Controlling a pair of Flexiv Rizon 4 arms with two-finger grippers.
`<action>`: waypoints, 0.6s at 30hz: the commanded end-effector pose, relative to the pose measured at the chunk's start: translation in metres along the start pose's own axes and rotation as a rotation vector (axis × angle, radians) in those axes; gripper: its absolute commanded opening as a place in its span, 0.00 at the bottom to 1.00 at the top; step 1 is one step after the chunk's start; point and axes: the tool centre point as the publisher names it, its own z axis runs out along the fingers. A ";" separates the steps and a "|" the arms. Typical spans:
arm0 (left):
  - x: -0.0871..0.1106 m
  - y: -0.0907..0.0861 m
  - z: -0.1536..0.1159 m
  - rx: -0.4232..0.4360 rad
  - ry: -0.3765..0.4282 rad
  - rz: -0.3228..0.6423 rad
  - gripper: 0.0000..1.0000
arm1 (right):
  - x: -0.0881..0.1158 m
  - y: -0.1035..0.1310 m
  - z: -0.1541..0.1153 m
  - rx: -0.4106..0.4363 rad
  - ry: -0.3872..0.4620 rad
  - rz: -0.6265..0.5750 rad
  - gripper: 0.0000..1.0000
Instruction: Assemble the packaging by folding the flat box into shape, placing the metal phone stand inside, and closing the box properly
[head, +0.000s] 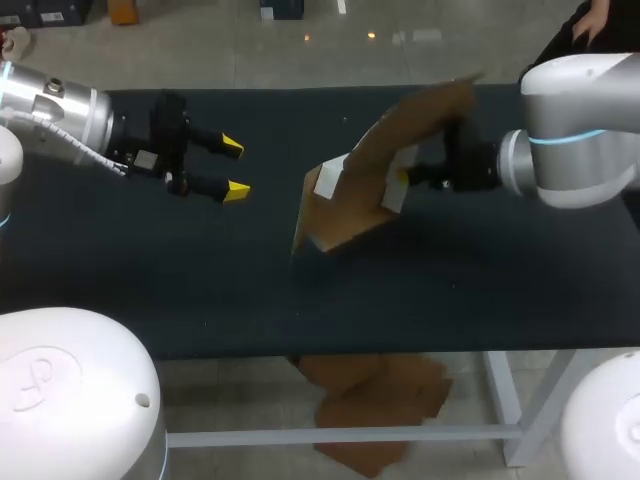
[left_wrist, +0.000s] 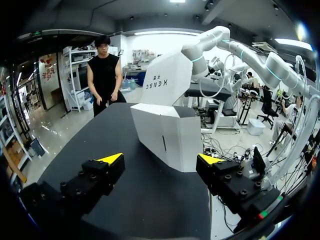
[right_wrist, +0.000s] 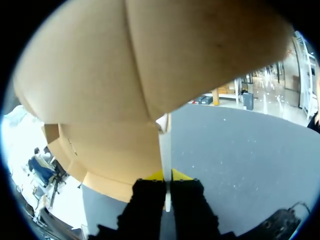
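The right end effector (right_wrist: 167, 177) is pinched shut on a thin flap edge of the half-folded box (right_wrist: 100, 75), which rises ahead of it with its base off the table (head: 200, 270). The left end effector (left_wrist: 161, 160) hangs wide open and empty, with the box ahead of its tips and apart from them. The cardboard looks light and thin, likely bendy away from its creases, so flap edges seem the best hold.

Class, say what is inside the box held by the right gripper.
Only bare brown cardboard shows inside the box; no object is visible there. Its own panels hide the rest.
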 end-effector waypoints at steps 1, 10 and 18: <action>0.001 0.000 -0.001 -0.002 0.001 0.000 1.00 | 0.000 0.002 0.000 0.069 0.003 0.002 0.00; -0.003 0.000 0.002 -0.052 -0.018 0.012 1.00 | 0.002 0.000 0.001 0.140 -0.059 -0.001 0.00; -0.001 0.011 -0.008 -0.089 -0.031 0.055 1.00 | -0.002 -0.004 -0.013 0.373 -0.204 0.113 0.00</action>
